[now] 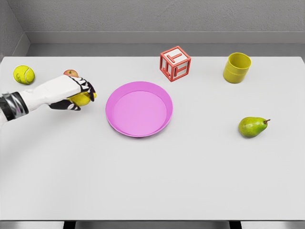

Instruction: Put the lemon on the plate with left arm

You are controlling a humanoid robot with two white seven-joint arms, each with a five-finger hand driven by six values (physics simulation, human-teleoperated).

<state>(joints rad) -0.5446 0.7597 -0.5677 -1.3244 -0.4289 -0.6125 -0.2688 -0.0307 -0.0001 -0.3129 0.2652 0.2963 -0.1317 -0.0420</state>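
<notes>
Your left hand [78,93] has its fingers wrapped around the lemon [82,98].
The pink plate [116,125] sits just to its right.

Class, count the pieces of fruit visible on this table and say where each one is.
3. A lemon in the left hand, left of the plate; an apple mostly hidden behind that hand; a pear at the right.

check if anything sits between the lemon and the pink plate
Nothing visible does. The left hand is closed on the lemon, and only bare table separates it from the pink plate. The apple sits behind the hand, off the path.
</notes>
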